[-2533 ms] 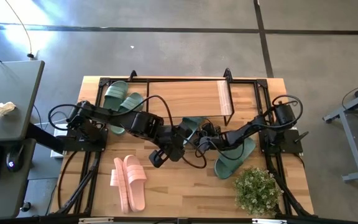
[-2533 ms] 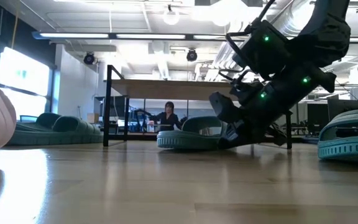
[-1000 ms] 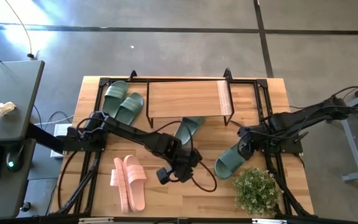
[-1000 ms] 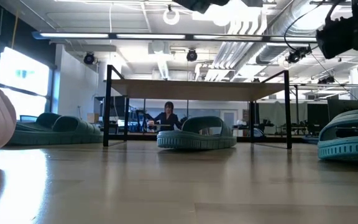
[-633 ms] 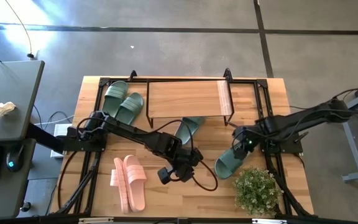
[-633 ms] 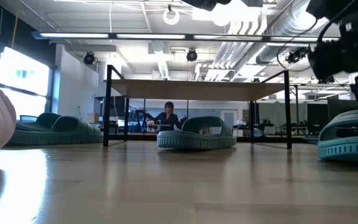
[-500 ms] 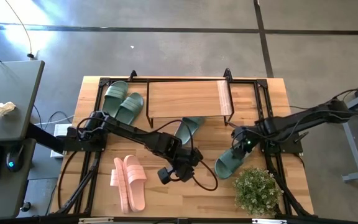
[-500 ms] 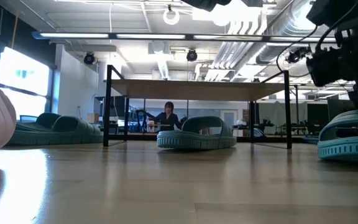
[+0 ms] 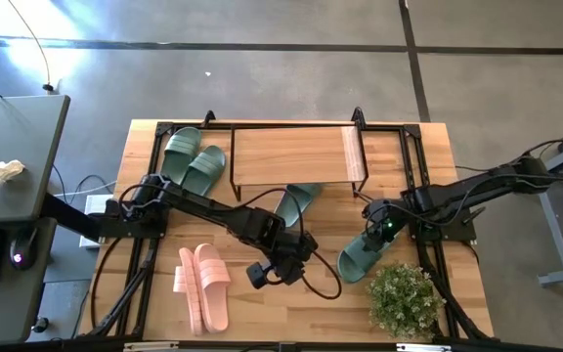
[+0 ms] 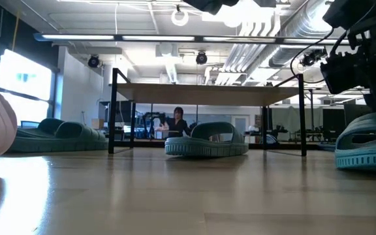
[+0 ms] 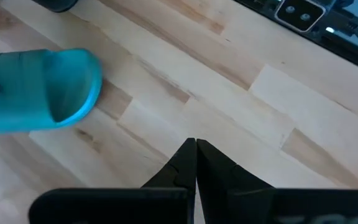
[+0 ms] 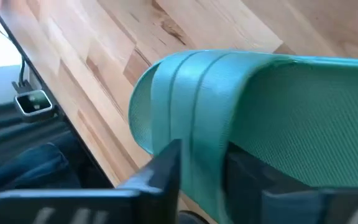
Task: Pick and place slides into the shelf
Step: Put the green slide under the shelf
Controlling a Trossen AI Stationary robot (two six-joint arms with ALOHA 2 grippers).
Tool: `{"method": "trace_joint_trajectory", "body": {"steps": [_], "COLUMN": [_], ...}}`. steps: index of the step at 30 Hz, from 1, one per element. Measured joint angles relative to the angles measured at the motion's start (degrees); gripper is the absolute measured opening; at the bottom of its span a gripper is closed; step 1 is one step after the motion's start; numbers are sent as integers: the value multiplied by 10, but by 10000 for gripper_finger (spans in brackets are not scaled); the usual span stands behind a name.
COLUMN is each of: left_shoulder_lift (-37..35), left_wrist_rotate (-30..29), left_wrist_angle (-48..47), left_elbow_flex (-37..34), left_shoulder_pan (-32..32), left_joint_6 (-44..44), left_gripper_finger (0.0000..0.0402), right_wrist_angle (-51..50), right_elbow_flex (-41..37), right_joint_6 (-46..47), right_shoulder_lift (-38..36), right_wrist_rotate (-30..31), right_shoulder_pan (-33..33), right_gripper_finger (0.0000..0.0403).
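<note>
A sage-green slide (image 9: 360, 256) lies on its sole at the table's right; it also shows in the low view (image 10: 367, 147). My right gripper (image 9: 377, 230) is down on its far end, closing on its strap (image 12: 191, 106). My left gripper (image 9: 280, 266) hangs shut and empty over the table's middle; its shut fingers show in the left wrist view (image 11: 196, 152). A second green slide (image 9: 296, 202) lies partly under the shelf (image 9: 296, 154). A green pair (image 9: 192, 162) lies left of the shelf. The pink pair (image 9: 203, 286) lies near the front left. My right gripper is closing on the green slide's strap near one side of the arch (image 12: 199, 146). One finger (image 12: 163, 165) is outside the strap, the other (image 12: 250, 171) is inside over the footbed. The fingers come from above, slanting from the table's right. The sole rests on the table.
A potted plant (image 9: 401, 298) stands close to the green slide at the front right. The black frame rails (image 9: 428, 210) run along both table sides. A desk (image 9: 13, 176) stands left of the table. A person (image 10: 177, 123) shows far behind the shelf.
My right gripper has come up and toward the table's right, onto the far end of the right-hand green slide. The slide stays on the table.
</note>
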Motion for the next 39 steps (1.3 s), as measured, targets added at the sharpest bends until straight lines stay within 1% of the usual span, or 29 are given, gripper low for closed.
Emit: {"method": "trace_joint_trajectory", "body": {"steps": [3,5,10,16,22,24,27,29,31,32,35,39], "left_shoulder_lift": [-6,-9,-28,-55,-91,-104,-125,-132,-141,-145,-149,-153], "left_wrist_rotate": [-17,-21,-25,-39,-70,-94,-150,-203,-256,-282,-362,-488], "left_wrist_angle": [-17,-16,-29,-51,-74,-86,-115,-124,-152,-147,-149,-140], "left_elbow_flex": [0,1,1,1,0,0,0,1,-1,-1,-1,0], "left_shoulder_pan": [0,0,0,0,0,-2,-8,-16,-29,-35,-59,-94], "left_joint_6": [-1,-1,-3,-14,-21,-23,-27,-28,-29,-29,-31,-30], "left_gripper_finger": [0,0,0,0,0,0,0,0,0,0,0,0], "right_wrist_angle": [0,3,31,118,116,115,105,83,65,51,6,-10], "right_elbow_flex": [0,0,0,4,59,85,129,161,192,205,237,256], "right_joint_6": [21,29,36,65,119,134,143,142,139,137,134,157], "right_shoulder_lift": [0,0,0,-3,-19,-23,-26,-30,-28,-28,-27,-29], "right_wrist_rotate": [6,6,23,63,146,168,191,200,209,213,216,197], "right_shoulder_pan": [0,0,0,0,0,0,0,0,0,0,0,0], "right_gripper_finger": [26,8,4,2,1,1,1,1,0,0,0,0]}}
